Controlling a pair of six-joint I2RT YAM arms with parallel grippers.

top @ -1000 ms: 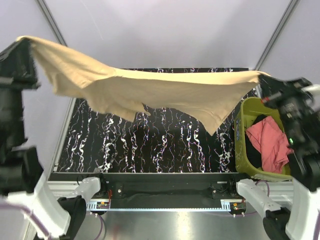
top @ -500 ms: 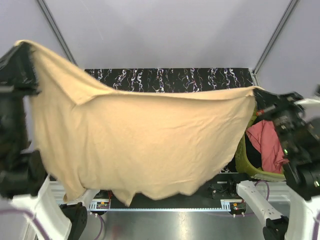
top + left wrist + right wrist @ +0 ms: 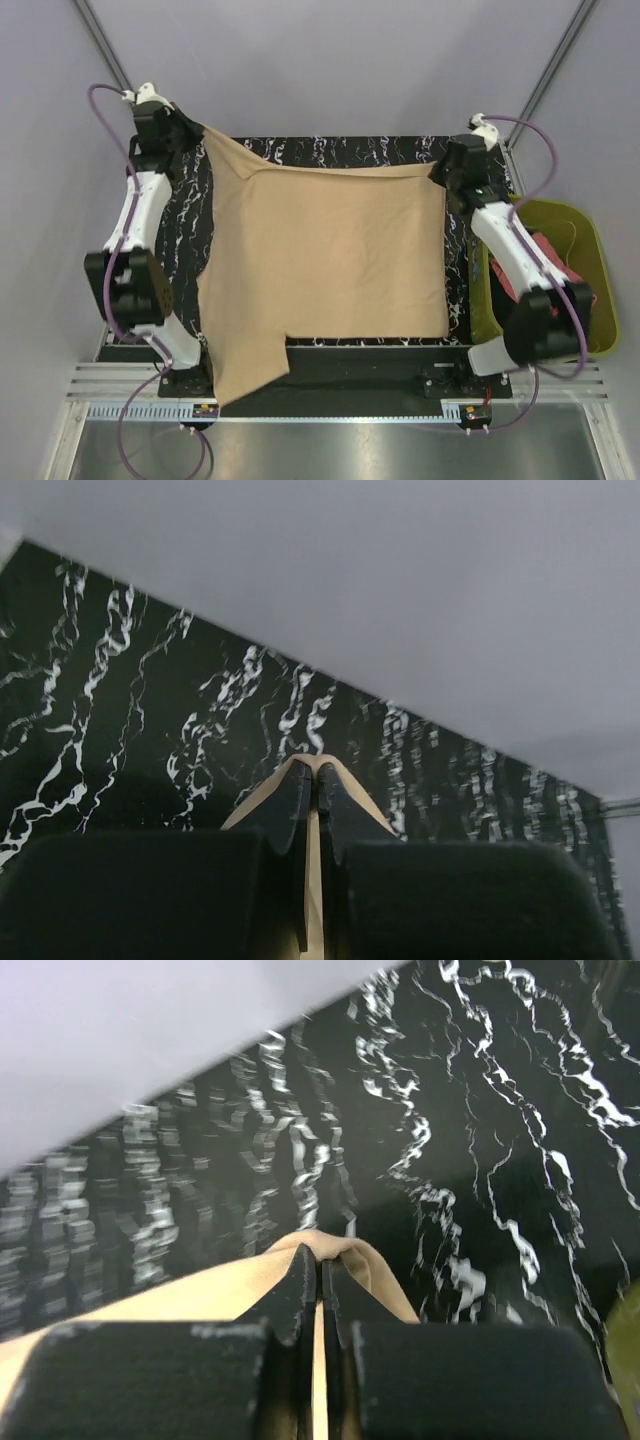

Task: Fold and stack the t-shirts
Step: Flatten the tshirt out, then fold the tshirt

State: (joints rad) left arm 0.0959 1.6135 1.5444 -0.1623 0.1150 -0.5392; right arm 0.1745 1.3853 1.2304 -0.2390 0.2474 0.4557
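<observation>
The tan t-shirt (image 3: 330, 250) is held spread out above the black marbled table (image 3: 470, 290). Its near-left part hangs over the table's front edge. My left gripper (image 3: 193, 130) is shut on the shirt's far-left corner; in the left wrist view the gripper (image 3: 310, 770) pinches tan cloth (image 3: 313, 880) between its fingers. My right gripper (image 3: 441, 172) is shut on the far-right corner, and the right wrist view shows this gripper (image 3: 322, 1260) clamped on a fold of the cloth (image 3: 190, 1295). The salmon-red t-shirt (image 3: 503, 283) sits in the bin, partly hidden by the right arm.
An olive-green bin (image 3: 592, 250) stands off the table's right edge. Both arms reach along the table's sides to the far corners. A grey wall rises right behind the table's far edge (image 3: 340, 140).
The tan shirt was held high and stretched in the air between both grippers. It has swung forward and down, and is now held by its far corners above the table with both arms stretched to the far side.
</observation>
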